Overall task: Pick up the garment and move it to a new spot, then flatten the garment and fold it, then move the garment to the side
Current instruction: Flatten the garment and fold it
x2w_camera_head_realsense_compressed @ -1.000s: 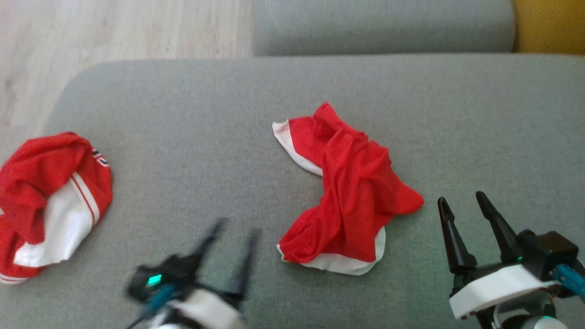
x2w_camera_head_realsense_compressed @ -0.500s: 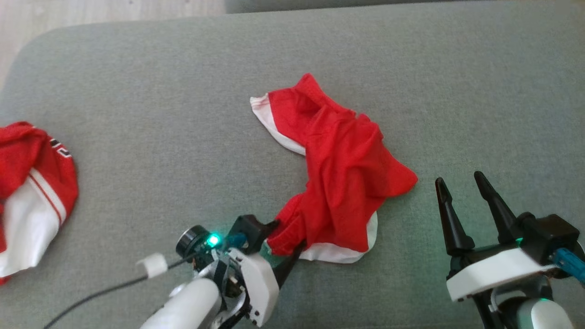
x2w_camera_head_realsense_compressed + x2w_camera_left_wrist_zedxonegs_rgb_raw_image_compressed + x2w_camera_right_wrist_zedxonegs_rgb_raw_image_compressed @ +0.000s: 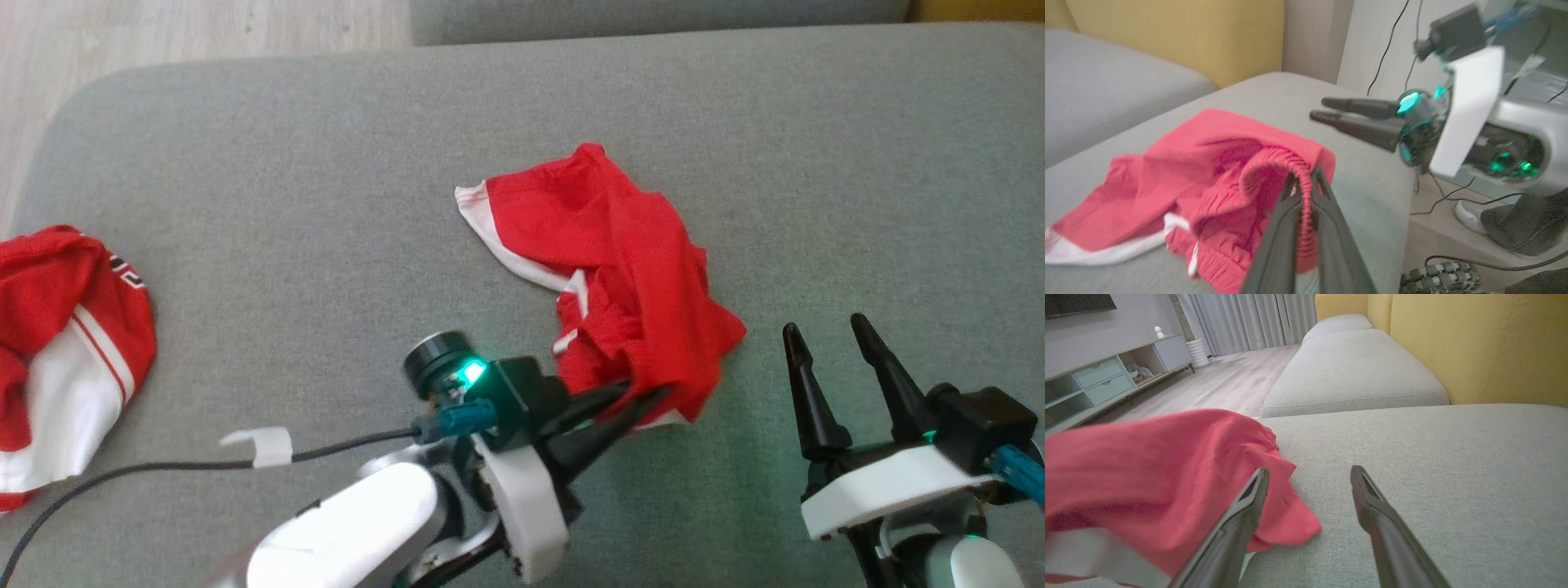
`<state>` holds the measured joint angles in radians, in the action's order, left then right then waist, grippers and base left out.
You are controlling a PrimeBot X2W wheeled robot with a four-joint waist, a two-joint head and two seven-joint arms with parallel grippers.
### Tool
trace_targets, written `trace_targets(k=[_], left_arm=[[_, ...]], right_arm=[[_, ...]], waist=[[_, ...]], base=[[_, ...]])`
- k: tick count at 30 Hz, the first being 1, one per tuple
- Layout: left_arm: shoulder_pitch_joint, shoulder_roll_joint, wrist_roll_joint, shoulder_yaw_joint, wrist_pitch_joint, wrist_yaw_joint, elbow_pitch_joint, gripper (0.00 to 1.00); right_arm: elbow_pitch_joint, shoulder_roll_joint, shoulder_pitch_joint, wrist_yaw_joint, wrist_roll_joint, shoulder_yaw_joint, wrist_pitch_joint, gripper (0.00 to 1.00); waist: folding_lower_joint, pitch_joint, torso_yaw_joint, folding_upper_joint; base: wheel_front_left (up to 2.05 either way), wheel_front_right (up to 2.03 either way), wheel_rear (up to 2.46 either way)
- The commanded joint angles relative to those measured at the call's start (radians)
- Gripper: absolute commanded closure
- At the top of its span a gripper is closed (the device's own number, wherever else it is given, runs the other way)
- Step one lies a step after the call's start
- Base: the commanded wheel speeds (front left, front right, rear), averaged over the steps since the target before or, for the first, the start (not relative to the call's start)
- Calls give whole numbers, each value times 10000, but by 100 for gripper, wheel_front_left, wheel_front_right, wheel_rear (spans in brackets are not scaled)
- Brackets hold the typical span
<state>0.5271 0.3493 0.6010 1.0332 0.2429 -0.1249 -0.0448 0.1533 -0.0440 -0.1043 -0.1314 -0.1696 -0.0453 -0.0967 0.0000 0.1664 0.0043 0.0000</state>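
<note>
Noted another red-and-white cloth (image 3: 49, 310) far left on the grey sofa (image 3: 286, 204), well apart. Found the red garment (image 3: 629, 261) crumpled mid-sofa, hem clenched in left jaws, with right jaws released beside it.

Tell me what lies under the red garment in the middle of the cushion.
The red garment rests on the grey cushion; the left gripper pinches its near edge. Whatever its folds cover is hidden.

A grey sofa cushion (image 3: 286, 204) carries a crumpled red garment (image 3: 629, 245) mid-surface and a second red-and-white garment (image 3: 57, 327) at its left edge
</note>
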Motion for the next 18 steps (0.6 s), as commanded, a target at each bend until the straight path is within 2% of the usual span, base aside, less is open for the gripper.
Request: trace_targets(k=[1, 7, 12, 14, 18], left_arm=[[628, 25, 193, -278, -131, -56, -822, 100], [1479, -725, 467, -479, -307, -49, -1839, 100], [2187, -1329, 524, -952, -383, 180, -1465, 100], [2266, -1347, 484, -1085, -407, 305, -1222, 100], [2010, -1184, 751, -1647, -531, 822, -117, 100]], right_arm=[[303, -62, 319, 7, -100, -147, 108, 0], [230, -62, 261, 7, -203, 8, 147, 0], [205, -62, 192, 7, -284, 59, 176, 0], [209, -62, 176, 7, -295, 67, 185, 0], [236, -62, 174, 7, -357, 54, 224, 0]], waist=[[0, -144, 21, 0], [0, -398, -183, 0], [0, -474, -414, 0], [0, -461, -433, 0], [0, -266, -478, 0]], base=[[0, 0, 0], [0, 0, 0], [0, 0, 0], [0, 0, 0], [0, 0, 0]])
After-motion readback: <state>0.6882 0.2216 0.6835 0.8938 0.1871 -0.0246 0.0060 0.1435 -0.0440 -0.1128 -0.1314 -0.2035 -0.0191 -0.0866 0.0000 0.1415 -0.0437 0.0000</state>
